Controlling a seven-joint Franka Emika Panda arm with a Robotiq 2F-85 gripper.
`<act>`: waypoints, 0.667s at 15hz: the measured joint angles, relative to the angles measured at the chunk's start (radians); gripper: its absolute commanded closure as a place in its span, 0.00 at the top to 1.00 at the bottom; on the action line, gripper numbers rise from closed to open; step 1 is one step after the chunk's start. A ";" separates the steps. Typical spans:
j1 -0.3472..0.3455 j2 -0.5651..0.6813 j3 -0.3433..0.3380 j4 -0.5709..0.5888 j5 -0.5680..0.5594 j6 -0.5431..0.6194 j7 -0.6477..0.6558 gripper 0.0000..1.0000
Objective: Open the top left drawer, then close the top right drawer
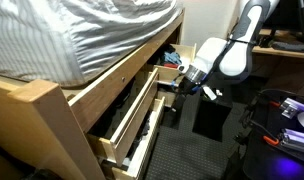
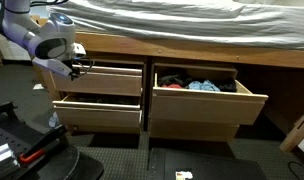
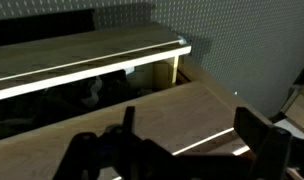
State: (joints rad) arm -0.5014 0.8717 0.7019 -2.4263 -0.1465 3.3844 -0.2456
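Observation:
The top left drawer (image 2: 104, 82) is pale pine and stands partly pulled out, less far than the shallower drawer (image 2: 97, 112) below it. Dark clothing shows inside the lower drawer in the wrist view (image 3: 102, 90). The top right drawer (image 2: 197, 103) stands well open with blue and mixed clothes inside. It also shows far back in an exterior view (image 1: 168, 68). My gripper (image 2: 77, 66) is at the left part of the top left drawer's front, fingers spread and empty. In the wrist view my open fingers (image 3: 192, 140) straddle a pale pine board (image 3: 182, 110).
A striped mattress (image 2: 192, 20) lies on the pine bed frame (image 1: 42, 110) above the drawers. A black mat (image 2: 192, 165) covers the floor in front. Red and black gear (image 2: 27, 155) lies near my base, also visible in an exterior view (image 1: 282, 108).

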 measured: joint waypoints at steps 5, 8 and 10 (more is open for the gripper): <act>0.207 -0.181 -0.124 0.040 0.090 0.092 0.254 1.00; 0.359 -0.294 -0.243 0.046 0.201 0.062 0.375 1.00; 0.398 -0.315 -0.267 0.040 0.218 0.062 0.404 1.00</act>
State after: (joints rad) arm -0.1035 0.5568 0.4346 -2.3865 0.0716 3.4465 0.1585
